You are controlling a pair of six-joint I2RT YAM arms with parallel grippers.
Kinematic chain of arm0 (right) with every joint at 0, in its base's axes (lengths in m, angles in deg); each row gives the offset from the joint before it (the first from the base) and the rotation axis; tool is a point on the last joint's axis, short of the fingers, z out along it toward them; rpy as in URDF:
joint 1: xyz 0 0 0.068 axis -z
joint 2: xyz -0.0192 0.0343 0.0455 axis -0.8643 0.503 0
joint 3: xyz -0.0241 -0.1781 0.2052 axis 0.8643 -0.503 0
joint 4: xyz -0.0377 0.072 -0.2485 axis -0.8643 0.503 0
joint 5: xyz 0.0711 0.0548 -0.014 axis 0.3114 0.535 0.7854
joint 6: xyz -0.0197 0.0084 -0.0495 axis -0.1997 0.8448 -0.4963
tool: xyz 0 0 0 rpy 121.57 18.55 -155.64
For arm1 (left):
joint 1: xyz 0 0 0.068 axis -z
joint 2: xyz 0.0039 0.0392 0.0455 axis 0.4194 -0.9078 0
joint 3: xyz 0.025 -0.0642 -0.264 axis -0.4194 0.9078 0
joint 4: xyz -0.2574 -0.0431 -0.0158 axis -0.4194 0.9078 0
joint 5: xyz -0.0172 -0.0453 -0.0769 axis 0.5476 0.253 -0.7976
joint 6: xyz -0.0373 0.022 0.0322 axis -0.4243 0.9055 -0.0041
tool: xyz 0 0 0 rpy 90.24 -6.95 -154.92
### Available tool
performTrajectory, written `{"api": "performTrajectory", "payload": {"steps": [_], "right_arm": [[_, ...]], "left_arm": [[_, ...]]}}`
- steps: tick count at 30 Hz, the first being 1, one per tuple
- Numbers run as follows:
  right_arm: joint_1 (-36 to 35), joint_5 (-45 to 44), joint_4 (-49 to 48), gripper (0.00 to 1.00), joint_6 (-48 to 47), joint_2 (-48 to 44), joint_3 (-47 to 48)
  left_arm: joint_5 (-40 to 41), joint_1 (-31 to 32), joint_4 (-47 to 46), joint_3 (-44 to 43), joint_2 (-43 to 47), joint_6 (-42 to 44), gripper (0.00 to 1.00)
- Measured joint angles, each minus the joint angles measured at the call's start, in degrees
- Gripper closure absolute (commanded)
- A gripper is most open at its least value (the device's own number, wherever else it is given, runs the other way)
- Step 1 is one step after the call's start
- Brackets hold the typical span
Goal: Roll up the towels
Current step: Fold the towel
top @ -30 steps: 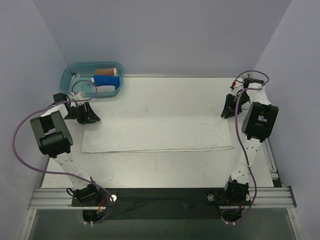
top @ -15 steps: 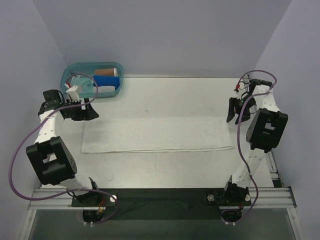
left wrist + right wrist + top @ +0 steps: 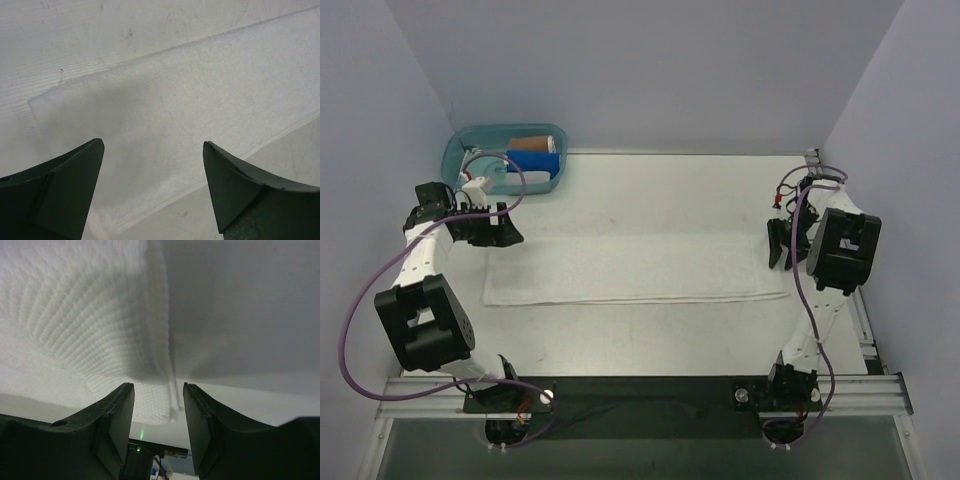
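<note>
One white towel (image 3: pixel 630 268) lies flat on the table as a long strip running left to right. My left gripper (image 3: pixel 502 228) is open and hovers over the towel's far left corner. In the left wrist view its gripper (image 3: pixel 152 145) has wide-apart jaws above the towel (image 3: pixel 175 110), touching nothing. My right gripper (image 3: pixel 782 246) is open at the towel's right end. In the right wrist view the gripper (image 3: pixel 157 386) has the towel's (image 3: pixel 90 315) edge between its jaws, not pinched.
A teal bin (image 3: pixel 455 160) stands at the back left, holding a blue towel (image 3: pixel 532 160), a brown towel (image 3: pixel 533 143) and a white roll (image 3: pixel 532 180). Walls close in the table (image 3: pixel 650 190) on three sides. A black strip (image 3: pixel 640 400) runs along the near edge.
My left arm's elbow shifted toward the near edge while its gripper stayed by the towel's far left corner. My right gripper moved nearer, down to the towel's right end.
</note>
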Motion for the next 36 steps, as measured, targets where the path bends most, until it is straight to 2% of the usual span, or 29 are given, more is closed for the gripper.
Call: {"api": "performTrajectory", "payload": {"steps": [7, 10, 13, 14, 15, 22, 28, 32, 36], "right_arm": [[-2.6, -3.3, 0.1, 0.57, 0.7, 2.4, -0.2], [-3.3, -4.7, 0.1, 0.62, 1.1, 2.5, -0.2], [-4.0, -5.3, 0.2, 0.83, 1.4, 2.5, -0.2], [-4.0, -5.3, 0.4, 0.96, 1.6, 2.6, -0.2], [-4.0, -5.3, 0.7, 1.00, 1.5, 2.6, -0.2], [-3.4, -5.8, 1.3, 1.00, 0.9, 2.6, -0.1], [3.2, -6.4, 2.2, 1.00, -3.2, 0.7, 3.7], [6.4, -5.5, 3.1, 1.00, -5.7, -4.6, 7.9], [4.3, -1.2, 5.6, 1.00, -6.2, -13.2, 8.2]], "left_arm": [[0.5, 0.0, -0.4, 0.0, 0.0, -1.3, 0.07], [0.5, 0.0, -0.4, 0.0, 0.1, -1.9, 0.06], [0.5, 0.0, -0.4, 0.0, 0.8, -2.7, 0.06], [0.5, 0.0, -0.5, 0.1, 1.1, -2.8, 0.05], [0.5, 0.0, -0.5, 0.1, 1.5, -3.0, 0.03], [0.3, 0.0, -0.9, 2.0, 4.4, -3.4, 0.03], [-0.6, 0.1, -0.8, 9.0, 9.2, -3.2, 0.03], [-0.9, 1.6, -0.8, 12.2, 9.9, -3.2, 0.11], [-0.9, 3.6, -0.4, 13.3, 9.5, -3.3, 0.18]]}}
